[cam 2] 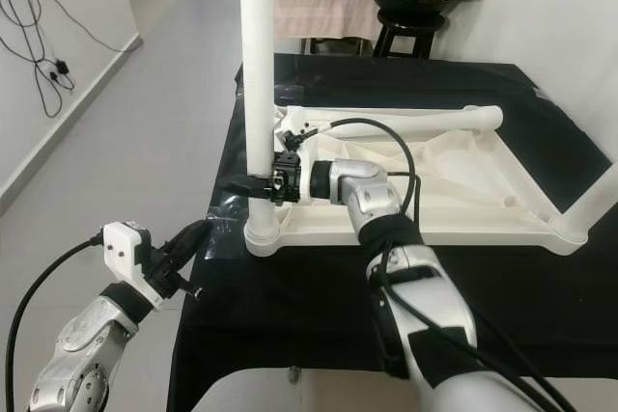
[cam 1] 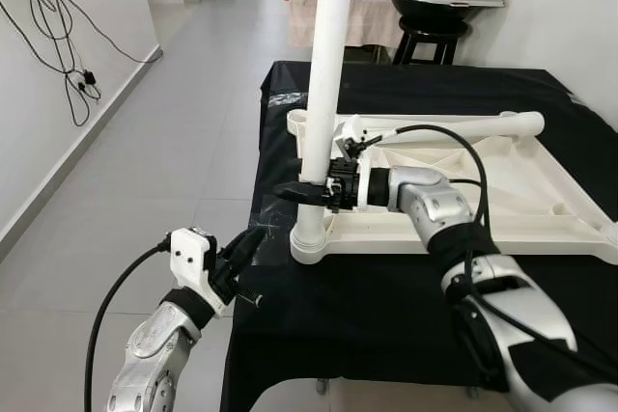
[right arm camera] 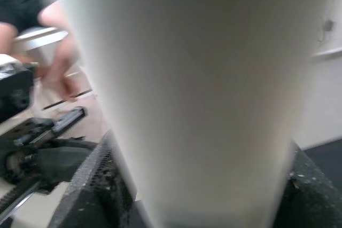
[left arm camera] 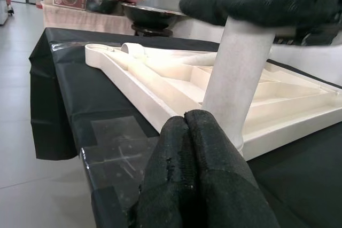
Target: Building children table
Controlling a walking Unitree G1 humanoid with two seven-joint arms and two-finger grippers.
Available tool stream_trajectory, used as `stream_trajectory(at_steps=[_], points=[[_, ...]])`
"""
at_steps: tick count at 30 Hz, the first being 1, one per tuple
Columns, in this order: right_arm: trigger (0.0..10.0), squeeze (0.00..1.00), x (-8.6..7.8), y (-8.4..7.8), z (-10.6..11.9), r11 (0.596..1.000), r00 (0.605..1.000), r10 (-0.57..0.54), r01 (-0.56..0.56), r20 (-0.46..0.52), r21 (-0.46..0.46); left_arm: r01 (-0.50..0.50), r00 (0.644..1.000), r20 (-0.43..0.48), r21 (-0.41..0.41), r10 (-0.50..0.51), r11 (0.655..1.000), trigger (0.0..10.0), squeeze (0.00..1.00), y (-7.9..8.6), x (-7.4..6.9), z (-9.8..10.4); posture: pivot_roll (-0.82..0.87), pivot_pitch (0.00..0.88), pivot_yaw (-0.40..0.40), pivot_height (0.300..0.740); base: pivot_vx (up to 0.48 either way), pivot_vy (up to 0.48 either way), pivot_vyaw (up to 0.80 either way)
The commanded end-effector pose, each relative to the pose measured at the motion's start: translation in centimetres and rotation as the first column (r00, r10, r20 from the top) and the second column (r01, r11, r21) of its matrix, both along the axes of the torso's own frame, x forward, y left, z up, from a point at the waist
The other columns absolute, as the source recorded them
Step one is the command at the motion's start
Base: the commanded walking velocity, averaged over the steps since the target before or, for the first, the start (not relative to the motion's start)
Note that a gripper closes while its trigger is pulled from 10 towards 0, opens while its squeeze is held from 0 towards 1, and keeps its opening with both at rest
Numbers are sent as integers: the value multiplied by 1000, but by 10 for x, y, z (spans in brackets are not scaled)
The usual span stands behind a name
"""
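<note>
On the black worktop (cam 1: 386, 306) the tabletop (cam 1: 541, 202) lies upside down; right hand (cam 1: 301, 192) clamps the upright leg (cam 1: 324, 84) steady in its corner socket — left hand (cam 1: 253, 240), pinched shut and empty, waits near.

1. The right gripper (cam 1: 301, 192) is clamping a white table leg (cam 1: 326, 74) that is standing upright in a corner socket of the upturned white tabletop (cam 1: 541, 195).
2. The tabletop is lying on a black-covered table (cam 1: 386, 306).
3. The left gripper (cam 1: 246, 246) is hovering near the table's edge, fingers together.
</note>
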State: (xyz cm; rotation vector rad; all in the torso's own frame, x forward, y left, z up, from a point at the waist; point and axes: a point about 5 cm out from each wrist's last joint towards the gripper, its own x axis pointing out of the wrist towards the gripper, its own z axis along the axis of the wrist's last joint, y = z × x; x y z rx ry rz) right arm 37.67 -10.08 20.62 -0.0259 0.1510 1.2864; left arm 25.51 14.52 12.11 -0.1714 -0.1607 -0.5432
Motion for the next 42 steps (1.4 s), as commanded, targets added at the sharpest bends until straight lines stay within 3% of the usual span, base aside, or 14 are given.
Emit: stream_trajectory(at_steps=[1,12,17,20,21,24,31,32,35,36,38,39,41,42], points=[[0,0,-1,-1,0,999,999,45,-45,-14,-6,1,1000,-6,2,-1,1000,10000,0,-2,-1,-3,56,0,-82,740,0,0,0],[0,0,2,-11,-5,1000,1000,4,-4,-7,-16,0,1000,-5,0,0,1000,10000,0,-3,-1,-3,47,0,-83,740,0,0,0],[0,0,4,-18,-22,968,968,-251,251,-2,-18,-3,1000,-3,-1,3,1000,10000,0,0,-2,-1,26,0,-77,740,0,0,0],[0,0,-18,-14,-96,604,582,-796,783,-167,-147,-3,1000,-1,-2,3,1000,10000,0,4,-3,1,0,0,-58,740,0,0,0],[0,0,-28,-10,-100,563,566,-824,809,-30,-172,-2,1000,-2,-2,2,1000,10000,0,4,-3,1,9,0,-49,740,0,0,0],[0,0,-20,-1,-83,640,652,-754,757,82,-135,2,1000,-6,3,-2,1000,10000,0,4,-2,0,-12,0,-39,740,0,0,0],[0,0,-10,-2,-89,655,663,-749,739,-2,-158,-1,1000,-8,1,1,1000,10000,0,5,-2,0,10,0,-56,740,0,0,0],[2863,0,-10,0,-87,660,669,-743,735,8,-158,-9,1000,-6,0,9,1000,10000,0,5,-2,0,20,0,-62,740,0,0,0],[2863,0,-10,1,-86,661,671,-741,734,18,-157,-15,1000,-5,-1,15,1000,10000,0,6,-2,0,20,0,-62,740,0,0,0],[10000,0,-13,4,-85,653,664,-748,740,21,-161,-18,1000,-4,-2,18,1000,10000,0,6,-2,0,20,0,-62,740,0,0,0],[10000,0,-15,6,-82,660,669,-743,735,8,-156,-17,1000,-4,-2,17,1000,10000,0,6,-2,0,24,0,-65,740,0,0,0],[10000,1000,-15,12,-72,724,728,-685,680,-7,-115,-12,1000,-6,-1,12,1000,10000,0,5,-2,0,25,0,-63,740,0,0,0],[10000,1000,-8,16,-43,869,869,-495,495,-12,-9,-5,1000,-9,0,5,1000,10000,0,3,-1,-1,29,0,-67,740,0,0,0],[10000,1000,-8,16,-43,869,869,-495,495,-12,-9,-5,1000,-9,0,5,1000,10000,0,3,-1,-1,29,0,-67,740,0,0,0]])
